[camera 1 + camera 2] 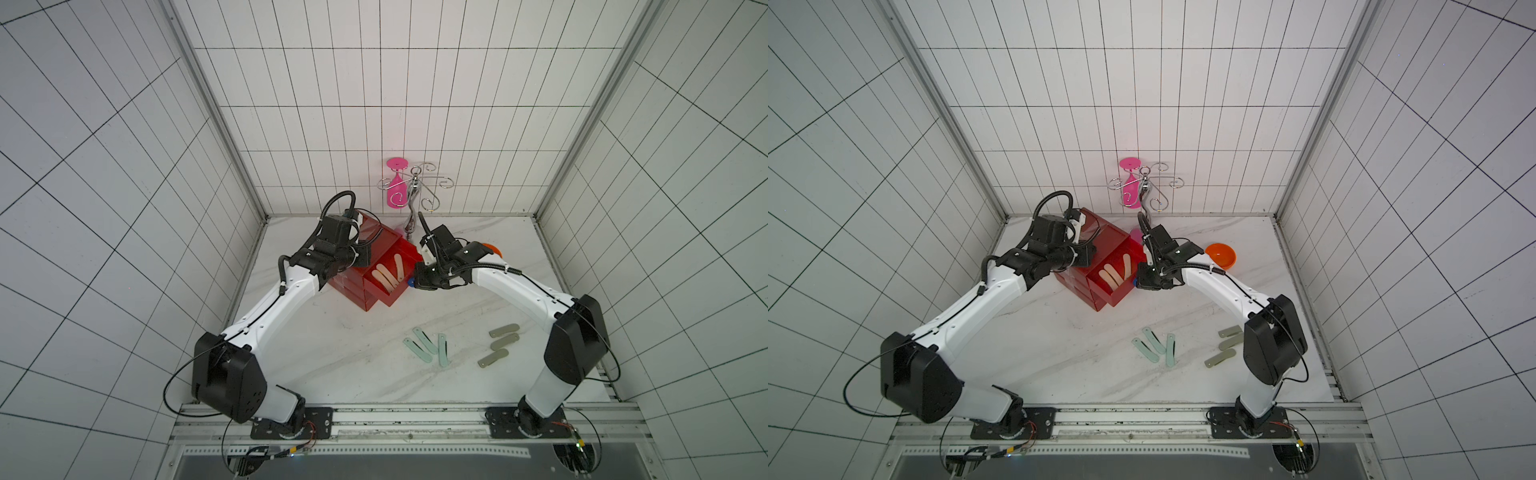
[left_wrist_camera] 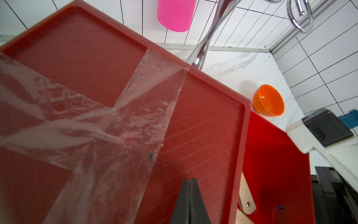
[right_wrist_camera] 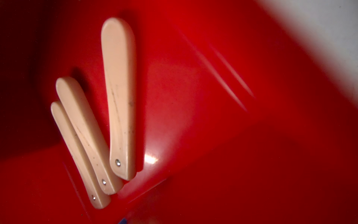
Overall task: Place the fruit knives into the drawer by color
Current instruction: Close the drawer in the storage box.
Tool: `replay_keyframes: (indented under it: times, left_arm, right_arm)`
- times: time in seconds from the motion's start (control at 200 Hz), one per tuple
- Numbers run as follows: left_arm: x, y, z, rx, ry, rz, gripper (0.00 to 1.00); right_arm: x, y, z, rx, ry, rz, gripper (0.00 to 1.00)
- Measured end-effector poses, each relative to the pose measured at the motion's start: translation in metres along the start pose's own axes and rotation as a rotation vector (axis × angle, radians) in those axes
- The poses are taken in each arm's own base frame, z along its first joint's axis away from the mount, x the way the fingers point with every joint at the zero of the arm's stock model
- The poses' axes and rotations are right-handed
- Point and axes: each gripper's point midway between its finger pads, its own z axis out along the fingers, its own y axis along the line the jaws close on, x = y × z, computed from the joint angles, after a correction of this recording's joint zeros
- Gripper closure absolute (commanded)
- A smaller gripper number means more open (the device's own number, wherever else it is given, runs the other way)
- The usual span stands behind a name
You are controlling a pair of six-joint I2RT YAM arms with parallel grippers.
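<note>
Red drawer chest [image 1: 353, 286] sits at the back left of the table [image 1: 332, 357], its top drawer [image 1: 390, 297] pulled out toward the right arm. Three peach knives [image 3: 120, 97] lie flat on that drawer's floor, two side by side and touching, the third just beside them and fanned away (rivet ends all at the same end). Left end effector [image 2: 190, 181] hovers over the chest's taped lid, fingers pressed together, holding nothing. Right end effector [image 1: 417, 279] is at the open drawer's front, right by the blue knob [image 1: 410, 283]; it is closed, but I cannot tell whether it pinches the knob. Three mint knives [image 1: 428, 347] lie on the table in front of the chest, near each other, and three grey-olive knives [image 1: 500, 343] lie in a loose stack-like row to their right, close to the right arm. An orange bowl [image 1: 1221, 255] sits behind the right arm, near the back wall.
</note>
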Motion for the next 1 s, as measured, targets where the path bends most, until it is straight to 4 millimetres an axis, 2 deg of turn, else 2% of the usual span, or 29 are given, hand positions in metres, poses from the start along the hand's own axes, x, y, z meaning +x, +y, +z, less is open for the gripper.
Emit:
replay_keyframes:
  times: [0.2, 0.365, 0.705, 1.0]
  left_arm:
    - [0.000, 0.001, 0.000, -0.001, -0.001, -0.001, 1.00]
    - [-0.001, 0.000, 0.001, 0.000, -0.002, 0.000, 1.00]
    - [-0.001, 0.000, 0.002, -0.001, -0.001, 0.000, 1.00]
    - [-0.001, 0.000, 0.002, -0.001, 0.000, 0.000, 1.00]
  right_arm:
    - [0.000, 0.002, 0.000, -0.009, 0.003, -0.009, 1.00]
    - [-0.008, 0.016, 0.001, -0.065, -0.022, -0.042, 1.00]
    - [-0.016, 0.022, -0.001, -0.088, -0.052, -0.081, 1.00]
    - [-0.043, 0.046, -0.005, -0.171, -0.140, -0.115, 1.00]
